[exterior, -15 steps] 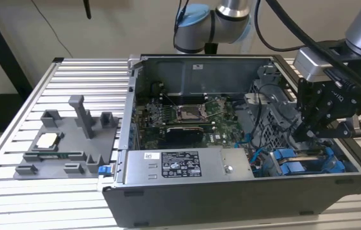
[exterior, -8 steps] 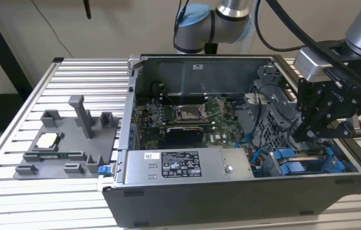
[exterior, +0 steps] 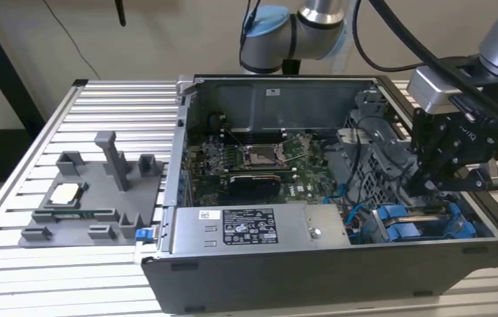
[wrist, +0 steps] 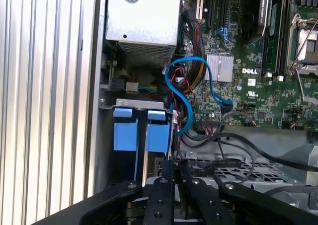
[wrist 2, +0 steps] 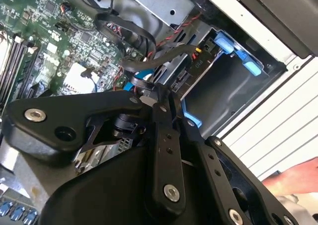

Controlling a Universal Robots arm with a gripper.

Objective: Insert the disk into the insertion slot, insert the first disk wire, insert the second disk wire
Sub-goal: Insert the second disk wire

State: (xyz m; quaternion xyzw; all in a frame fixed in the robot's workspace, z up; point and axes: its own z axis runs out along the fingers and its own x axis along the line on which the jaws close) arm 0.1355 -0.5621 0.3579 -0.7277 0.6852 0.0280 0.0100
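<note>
One arm is at work here, and you see its gripper (exterior: 431, 187) lowered into the open computer case (exterior: 320, 264) at the exterior view's right, over the drive bays in the near corner. In both wrist views its two black fingers (wrist: 164, 195) stand pressed close together, their tips nearly meeting; whether they pinch a wire end between them you cannot tell, since the tips sit against a dark tangle of cables. In the second wrist view the fingertips (wrist 2: 160, 103) reach just beside a flat grey cable (wrist 2: 149, 61) at the edge of the insertion slot (wrist 2: 223, 86), whose grey-blue wall shows with a blue carrier tab at its mouth. In the first wrist view you look down on two blue-framed carriers side by side in the bays; the disk (wrist: 158, 135) is the one nearer the fingers, already seated in its slot, and the other carrier (wrist: 125, 133) sits just beside it. A blue data cable (wrist: 181, 96) loops from the motherboard (wrist: 258, 61) toward the carriers. On the slatted table (exterior: 99, 105), right beside the case, stands a grey fixture tray (exterior: 90, 198).
</note>
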